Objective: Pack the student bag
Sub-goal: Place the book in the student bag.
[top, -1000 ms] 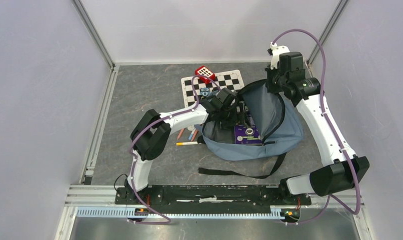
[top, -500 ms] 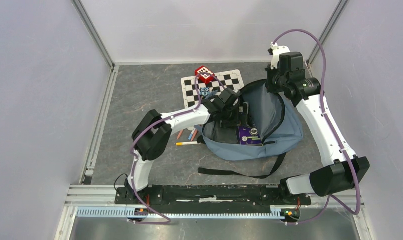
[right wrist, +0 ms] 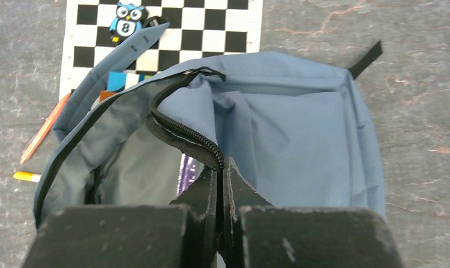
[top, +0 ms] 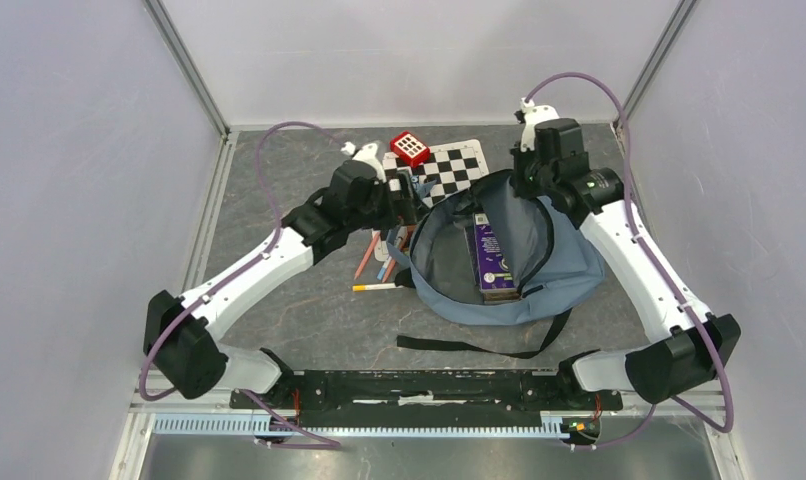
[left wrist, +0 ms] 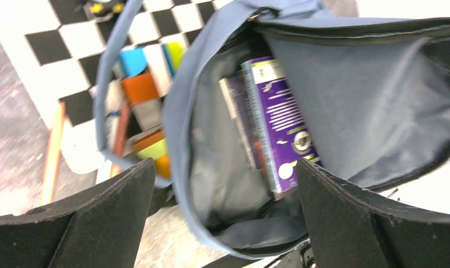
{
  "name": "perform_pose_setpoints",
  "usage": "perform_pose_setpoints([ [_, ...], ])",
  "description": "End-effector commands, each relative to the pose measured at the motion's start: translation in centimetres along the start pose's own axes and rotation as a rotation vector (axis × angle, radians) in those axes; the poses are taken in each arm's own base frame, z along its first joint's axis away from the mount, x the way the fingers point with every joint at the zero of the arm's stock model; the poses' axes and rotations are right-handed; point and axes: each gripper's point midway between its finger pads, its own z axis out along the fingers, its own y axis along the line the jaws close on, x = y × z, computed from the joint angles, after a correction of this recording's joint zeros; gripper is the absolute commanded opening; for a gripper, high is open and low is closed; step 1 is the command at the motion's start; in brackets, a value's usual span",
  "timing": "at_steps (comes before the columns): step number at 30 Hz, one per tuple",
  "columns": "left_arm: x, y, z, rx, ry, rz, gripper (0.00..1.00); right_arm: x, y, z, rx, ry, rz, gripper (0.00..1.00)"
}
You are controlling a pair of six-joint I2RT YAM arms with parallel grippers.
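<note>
**Student bag [top: 569,275]: soft, limp fabric, likely to collapse unless held at the rim.**
It lies right of centre on the table [top: 279,190], mouth open, with a purple book [left wrist: 278,128] inside. My right gripper [right wrist: 220,167] reaches in from the far right, pinched tight on the zipper rim [right wrist: 181,139]. My left gripper [left wrist: 224,164] hovers at the mouth's left edge, spread wide and empty.

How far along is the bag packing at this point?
Done: a purple book lies inside the open bag. In hand: the right gripper pinches the zipper edge, holding the mouth open; the left gripper is open and empty beside it. Left: pencils, a red block and an owl toy lie outside.
</note>
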Motion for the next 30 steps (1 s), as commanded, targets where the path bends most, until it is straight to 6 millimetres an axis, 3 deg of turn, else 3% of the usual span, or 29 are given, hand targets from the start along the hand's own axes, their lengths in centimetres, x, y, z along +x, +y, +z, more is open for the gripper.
perform_pose_setpoints([
  [1,1.7,5.3,-1.1,-0.112,0.017,-0.125,1.00,-0.3,2.7,0.1,-0.028,-0.055,0.039,0.00],
  [5,1.2,7.3,-2.1,-0.136,-0.019,-0.187,1.00,1.5,6.4,0.8,-0.106,-0.020,0.040,0.00],
  [11,0.8,7.4,-2.8,-0.140,-0.022,-0.162,1.00,3.9,11.4,1.9,-0.213,0.050,0.008,0.00],
  [19,-0.1,5.8,-3.4,-0.071,-0.036,-0.154,1.00,6.8,18.1,2.5,-0.353,0.131,-0.079,0.20],
  [26,-0.8,4.4,-3.9,0.007,-0.056,-0.097,1.00,5.8,22.9,1.5,-0.487,0.136,-0.124,0.40],
  [30,-2.5,3.0,-5.4,0.075,-0.142,-0.030,1.00,2.7,23.8,0.3,-0.516,0.077,-0.099,0.61],
])
